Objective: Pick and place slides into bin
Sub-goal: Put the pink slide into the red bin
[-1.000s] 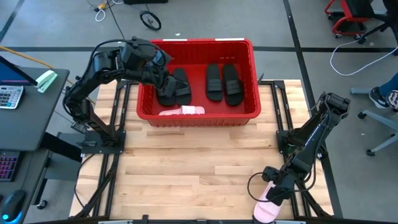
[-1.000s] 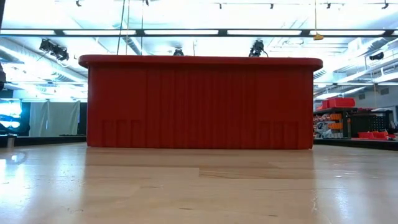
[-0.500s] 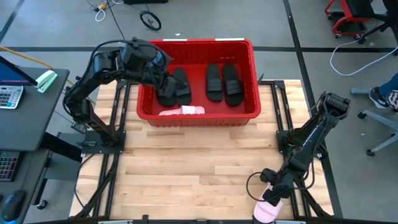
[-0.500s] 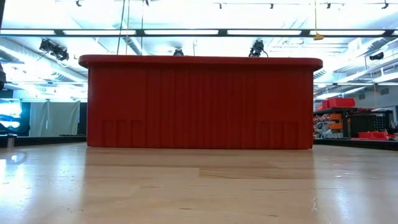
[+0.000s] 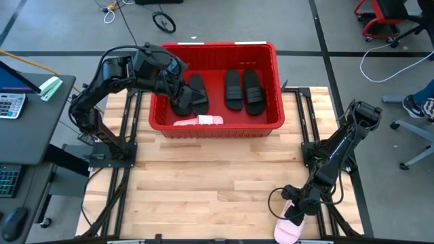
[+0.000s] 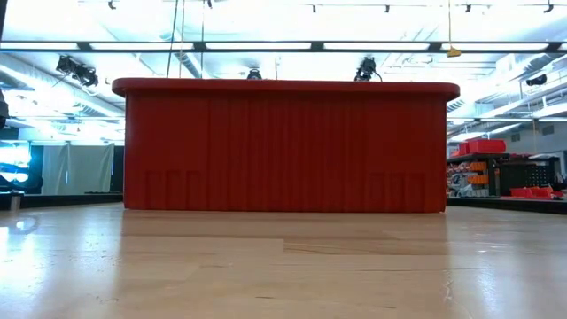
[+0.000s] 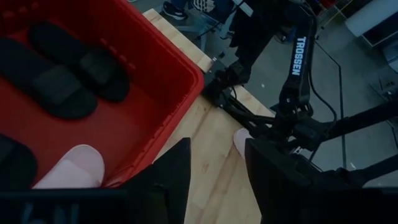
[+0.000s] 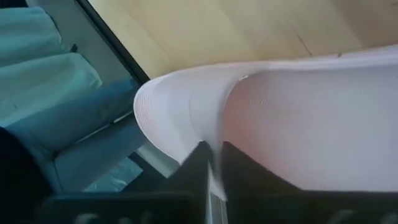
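Note:
The red bin (image 5: pixel 217 125) stands at the table's far middle and fills the low view (image 6: pixel 283 151). Inside it lie black slides (image 5: pixel 243 88) and a pale pink slide (image 5: pixel 200 121) against the near wall. My left gripper (image 5: pixel 180 99) hangs open over the bin's left part with nothing between its fingers (image 7: pixel 214 180). A second pink slide (image 5: pixel 290 230) lies at the table's near right corner, its sole on the wood. My right gripper (image 5: pixel 296 209) is down on that slide's far end, shut on it. My right gripper pinches a thin pale edge (image 8: pixel 214 146) of the pink slide between its two fingers, at the slide's far end. The fingers slant down from the right side. Whether that edge is the strap's or the sole's I cannot tell. The slide lies on the table.
Bare wooden table (image 5: pixel 203 183) stretches between the bin and the near edge. The table's dark frame rails (image 5: pixel 305 146) run along its right side under my right arm. A desk with a calculator (image 5: pixel 10 105) stands left of the table.
My right gripper has sunk a little onto the pink slide's far end and tipped more steeply down. The slide stays on the table.

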